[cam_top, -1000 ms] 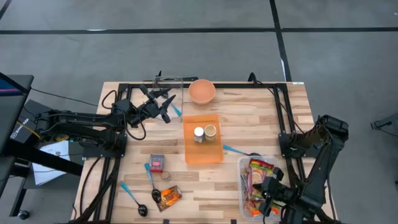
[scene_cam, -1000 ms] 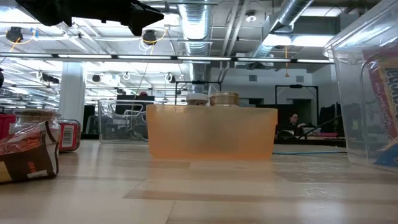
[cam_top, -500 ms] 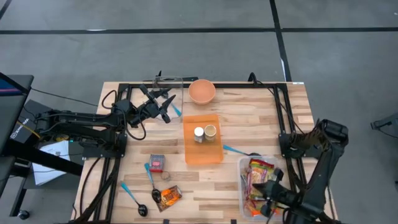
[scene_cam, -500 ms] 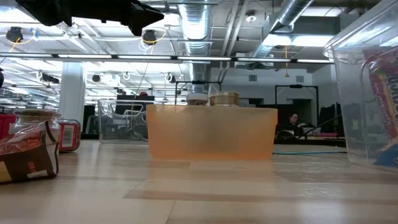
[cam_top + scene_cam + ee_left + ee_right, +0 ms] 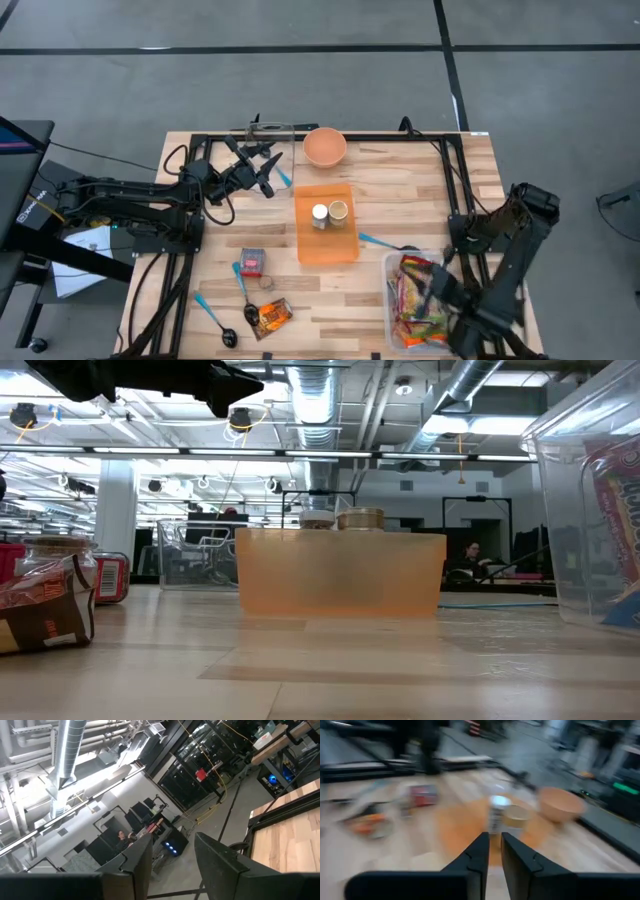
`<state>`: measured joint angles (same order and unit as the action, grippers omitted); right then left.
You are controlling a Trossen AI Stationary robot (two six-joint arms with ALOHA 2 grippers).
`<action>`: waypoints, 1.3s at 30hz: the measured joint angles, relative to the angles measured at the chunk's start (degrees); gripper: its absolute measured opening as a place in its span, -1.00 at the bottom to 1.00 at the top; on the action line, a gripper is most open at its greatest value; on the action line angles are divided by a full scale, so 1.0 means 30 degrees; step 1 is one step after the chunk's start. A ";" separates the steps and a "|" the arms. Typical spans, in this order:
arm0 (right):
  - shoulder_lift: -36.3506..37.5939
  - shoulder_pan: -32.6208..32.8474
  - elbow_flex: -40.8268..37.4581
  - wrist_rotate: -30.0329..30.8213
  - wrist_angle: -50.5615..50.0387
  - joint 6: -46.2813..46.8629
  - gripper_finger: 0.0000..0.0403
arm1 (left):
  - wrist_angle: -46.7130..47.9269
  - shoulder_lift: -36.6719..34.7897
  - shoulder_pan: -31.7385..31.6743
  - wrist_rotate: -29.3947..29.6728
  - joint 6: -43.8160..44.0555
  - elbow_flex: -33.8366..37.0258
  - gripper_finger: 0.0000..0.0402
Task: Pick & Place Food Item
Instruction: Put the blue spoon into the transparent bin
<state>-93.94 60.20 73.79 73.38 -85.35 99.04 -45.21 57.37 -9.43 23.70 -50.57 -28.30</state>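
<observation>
A clear bin (image 5: 392, 268) at the near right holds several bright snack packs (image 5: 415, 295). My right gripper (image 5: 432, 287) hovers over the bin, shut and empty; its wrist view (image 5: 491, 851) looks across the table. An orange tray (image 5: 327, 240) in the middle holds a white-lidded jar (image 5: 320, 214) and a tan-lidded jar (image 5: 339, 210). An orange bowl (image 5: 325, 146) stands at the far edge. My left gripper (image 5: 267, 172) waits open at the far left, raised, and its wrist view (image 5: 172, 855) looks out into the room.
A red can (image 5: 252, 262), a snack packet (image 5: 272, 316) and blue-handled spoons (image 5: 243, 292) lie at the near left. A clear box (image 5: 272, 140) stands by the bowl. Black frame rails (image 5: 455, 190) run along the table's sides. A blue-handled utensil (image 5: 377, 241) lies between tray and bin.
My right gripper has swung from the near edge toward the table's far edge, over the bin's snack packs, and now points at the tray. The left arm has kept still.
</observation>
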 joint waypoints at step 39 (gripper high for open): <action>-0.1293 -2.0420 0.2494 -2.5681 0.5869 -2.2519 -0.05 | 0.0457 0.0005 0.0000 0.0082 -0.0051 -0.0005 -0.30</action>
<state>-97.82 -1.06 81.28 -3.66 -67.75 31.48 -43.83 57.39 -9.43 23.94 -50.72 -28.32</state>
